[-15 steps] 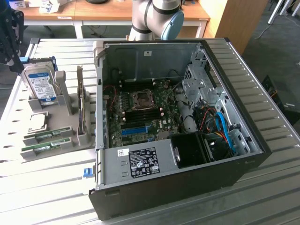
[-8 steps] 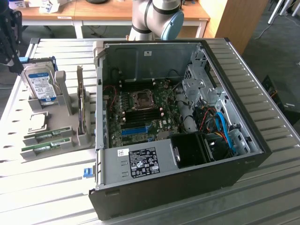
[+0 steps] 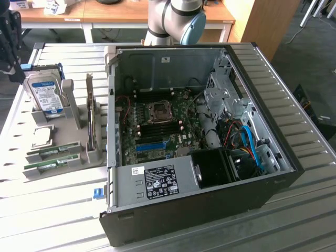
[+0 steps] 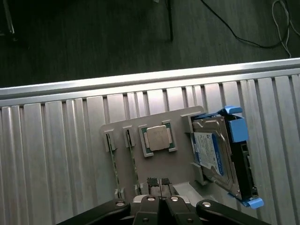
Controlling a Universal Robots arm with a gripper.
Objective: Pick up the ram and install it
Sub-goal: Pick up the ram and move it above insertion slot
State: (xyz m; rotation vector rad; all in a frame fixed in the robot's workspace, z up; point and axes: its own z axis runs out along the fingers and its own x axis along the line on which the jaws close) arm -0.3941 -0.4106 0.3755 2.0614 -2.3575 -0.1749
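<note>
On the slatted tabletop [image 3: 294, 79], well away from the fingers [image 4: 153, 183], an open computer case [image 3: 210, 210]. Directly beneath them, a grey holder [image 4: 161, 164]. Standing on edge in it, near the fingertips, the ram [image 3: 52, 152]: likely light, stiff and fragile; best pinched by its bare long edges, mid-length. Pressed together, gripping nothing.

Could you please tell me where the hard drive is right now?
In the exterior view, the hard drive stands on edge in the gray holder on the view's left, outside the open computer case, with the processor chip lying beside it.
</note>
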